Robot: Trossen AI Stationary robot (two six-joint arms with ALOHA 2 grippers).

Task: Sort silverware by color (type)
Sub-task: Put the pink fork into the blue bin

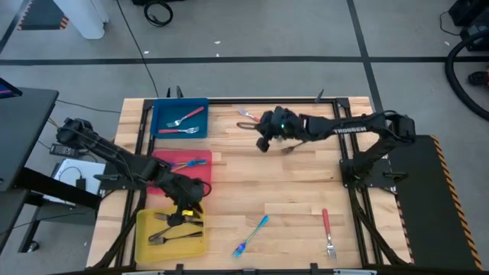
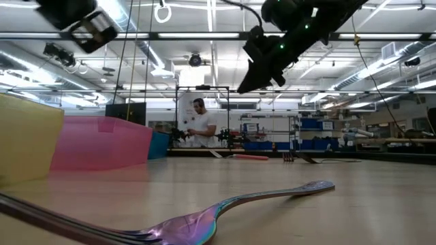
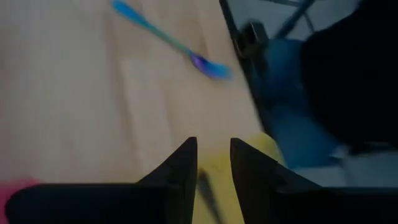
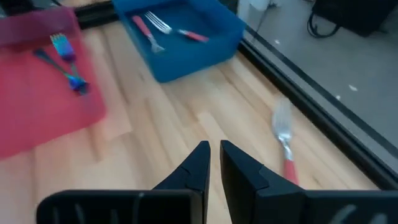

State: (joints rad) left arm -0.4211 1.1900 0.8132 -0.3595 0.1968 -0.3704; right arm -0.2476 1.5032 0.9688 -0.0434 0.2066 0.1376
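Note:
My left gripper (image 1: 187, 210) (image 3: 213, 155) hovers over the far edge of the yellow tray (image 1: 145, 248), fingers a narrow gap apart with nothing between their tips. Dark grey forks (image 1: 172, 233) lie in that tray. My right gripper (image 1: 263, 142) (image 4: 214, 155) is shut and empty, raised above the table's far middle (image 2: 262, 64). A red-handled fork (image 4: 284, 146) lies flat on the wood beyond it. A blue-handled fork (image 1: 252, 235) (image 3: 168, 37) and a second red-handled fork (image 1: 327, 231) lie near the near edge.
The blue tray (image 1: 163, 107) (image 4: 217, 46) at the far left holds two red-handled forks (image 1: 183, 121). The red tray (image 1: 164, 159) (image 4: 31, 124) holds two blue-handled forks (image 4: 65, 62). Another utensil (image 1: 290, 149) lies under the right arm. A person (image 2: 199, 126) stands in the room beyond.

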